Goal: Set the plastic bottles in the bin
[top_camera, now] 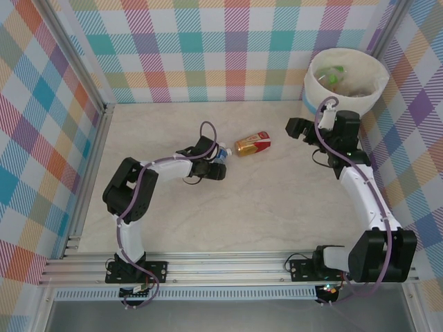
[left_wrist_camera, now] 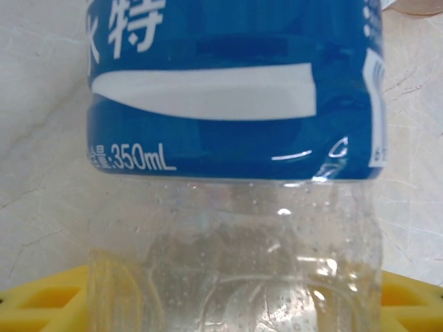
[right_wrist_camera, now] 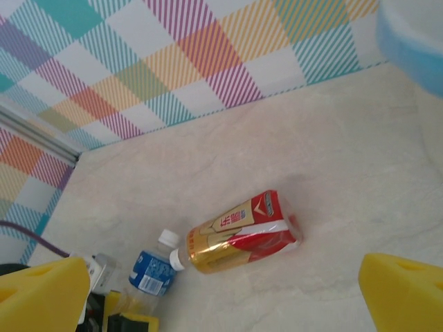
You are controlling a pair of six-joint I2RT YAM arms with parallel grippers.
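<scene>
Pick-up step: blue-labelled bottle (left_wrist_camera: 235,138) is clasped by left gripper (top_camera: 219,162); right gripper (right_wrist_camera: 221,297) is seen released. A lift toward the bin (top_camera: 313,91) is required.

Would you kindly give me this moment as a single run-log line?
left fingers: shut on blue-label bottle | right fingers: open, empty, near bin | red-gold bottle: lying on table | bin: bottles inside

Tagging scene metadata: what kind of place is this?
Probably a lab robot test cell: pastel plaid wall panels on silver aluminium framing, a pale marble-look tabletop, and a round white lined bin.
</scene>
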